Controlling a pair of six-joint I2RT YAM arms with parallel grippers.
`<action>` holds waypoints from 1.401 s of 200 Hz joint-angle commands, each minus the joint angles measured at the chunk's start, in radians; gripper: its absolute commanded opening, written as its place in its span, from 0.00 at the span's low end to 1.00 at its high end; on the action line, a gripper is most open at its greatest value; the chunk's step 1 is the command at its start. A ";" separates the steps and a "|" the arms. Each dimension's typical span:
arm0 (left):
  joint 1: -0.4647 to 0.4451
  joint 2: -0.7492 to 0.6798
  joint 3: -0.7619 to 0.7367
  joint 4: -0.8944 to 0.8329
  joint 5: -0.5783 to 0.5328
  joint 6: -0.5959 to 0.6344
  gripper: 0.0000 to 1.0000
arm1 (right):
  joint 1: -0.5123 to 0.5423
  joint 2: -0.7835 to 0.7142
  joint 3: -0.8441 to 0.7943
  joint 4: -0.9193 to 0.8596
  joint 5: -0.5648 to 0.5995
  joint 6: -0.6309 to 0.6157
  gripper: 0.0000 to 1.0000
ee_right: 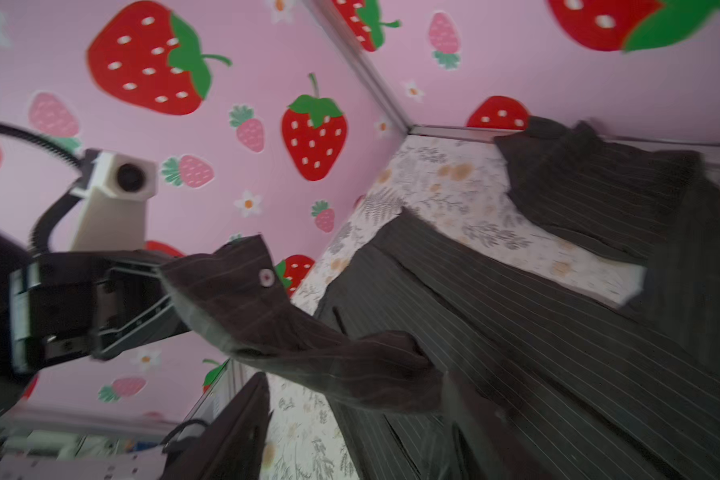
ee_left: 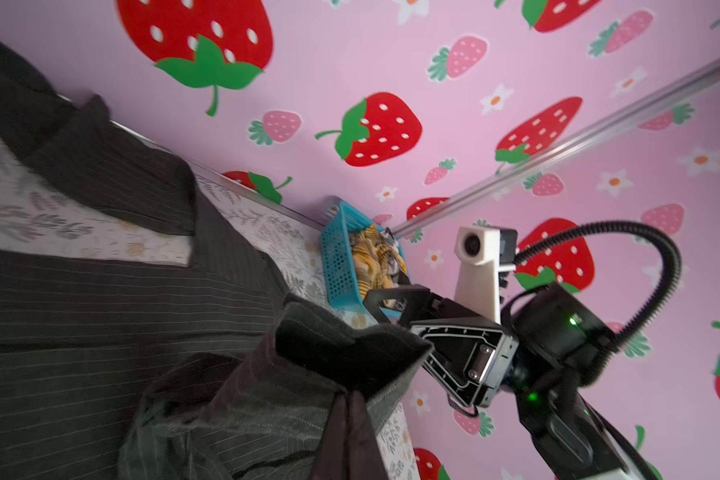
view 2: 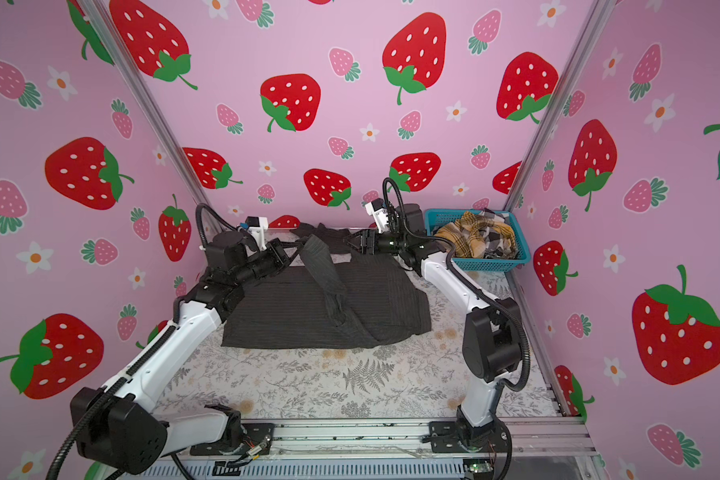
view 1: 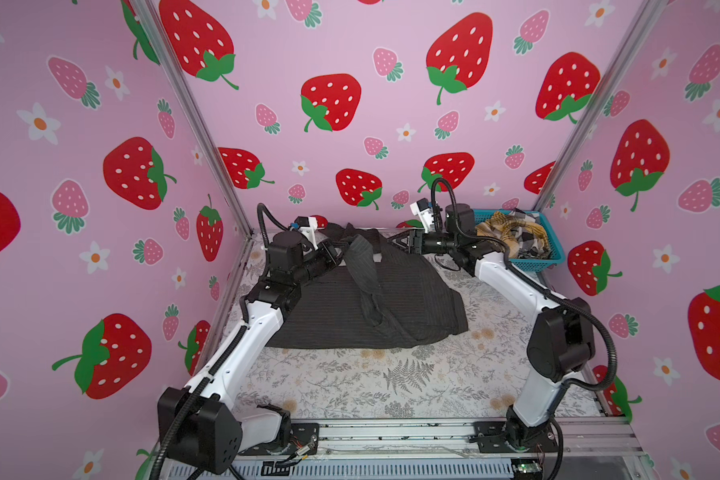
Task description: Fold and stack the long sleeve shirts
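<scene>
Shirt (view 1: 412,299) soft, limp, light; lies at table (view 1: 350,382) far edge. Left gripper (ee_right: 159,291) pinching sleeve cuff (ee_right: 225,286); right gripper (view 1: 395,242) jaws spread, empty. Grip seams, cuffs, not mid-panel.

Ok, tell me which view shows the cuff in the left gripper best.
The right wrist view: the cuff faces the camera, button showing, pinched in the left gripper. The left wrist view has it close but dark and end-on. In both top views it is tiny; only the sleeve draping from it reads clearly.
</scene>
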 commanded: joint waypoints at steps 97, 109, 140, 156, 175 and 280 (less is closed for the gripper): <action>-0.054 0.052 0.308 -0.331 -0.481 -0.188 0.00 | 0.192 -0.068 -0.500 0.028 0.448 0.124 0.84; -0.056 0.079 0.371 -0.352 -0.497 -0.186 0.00 | 0.178 -0.062 -0.525 0.015 0.461 0.144 0.84; -0.063 0.173 0.509 -0.365 -0.477 -0.177 0.00 | 0.178 -0.109 -0.601 0.063 0.429 0.166 0.84; -0.069 0.205 0.532 -0.330 -0.451 -0.189 0.00 | 0.181 -0.137 -0.626 0.061 0.440 0.163 0.85; -0.080 0.222 0.545 -0.274 -0.428 -0.182 0.00 | 0.177 -0.157 -0.641 0.050 0.449 0.160 0.85; -0.030 0.352 0.463 0.135 0.435 0.069 0.00 | 0.072 -0.260 -0.255 0.011 0.265 -0.129 0.93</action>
